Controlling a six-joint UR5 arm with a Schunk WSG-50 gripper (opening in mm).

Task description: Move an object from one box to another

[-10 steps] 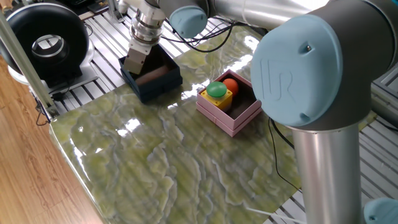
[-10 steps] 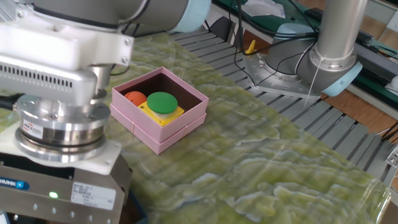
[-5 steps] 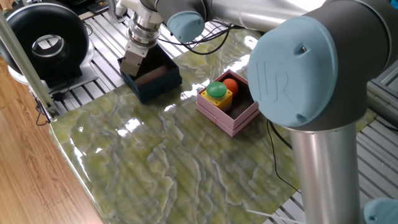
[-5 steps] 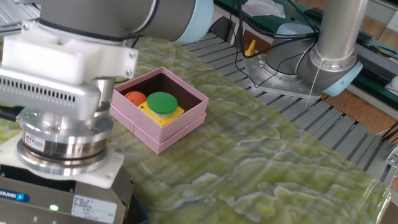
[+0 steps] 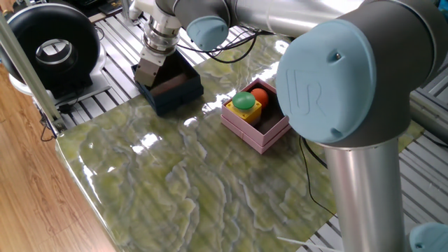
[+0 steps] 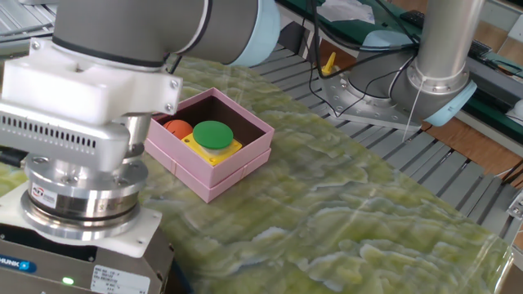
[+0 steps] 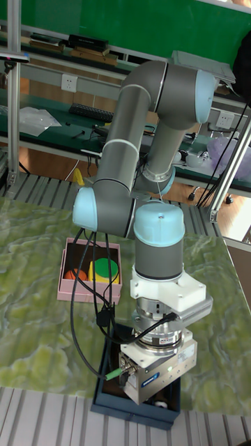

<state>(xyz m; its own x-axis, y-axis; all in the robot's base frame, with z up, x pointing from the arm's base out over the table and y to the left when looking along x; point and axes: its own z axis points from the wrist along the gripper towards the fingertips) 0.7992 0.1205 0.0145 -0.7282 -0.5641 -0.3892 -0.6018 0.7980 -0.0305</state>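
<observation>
The dark navy box (image 5: 173, 89) stands at the far left of the green marbled table. My gripper (image 5: 148, 75) reaches down into its left side, and the gripper body hides the fingers. In the tall fixed view the gripper (image 7: 155, 402) is sunk inside the navy box (image 7: 111, 403). I cannot see whether the fingers hold anything. The pink box (image 5: 257, 116) sits to the right and holds a green-topped yellow button (image 5: 244, 103) and an orange ball (image 5: 260, 95). The same pink box (image 6: 209, 149) shows in the other fixed view, beside my wrist flange (image 6: 78, 200).
A black round device (image 5: 52, 47) sits on the slatted frame left of the navy box. Cables (image 5: 231, 47) trail behind the boxes. The arm's grey column (image 5: 364, 189) fills the right foreground. The table's left edge (image 5: 91, 203) borders a wooden floor.
The gripper has sunk a little lower into the navy box and shifted slightly left. The pink box and its contents have not moved.
</observation>
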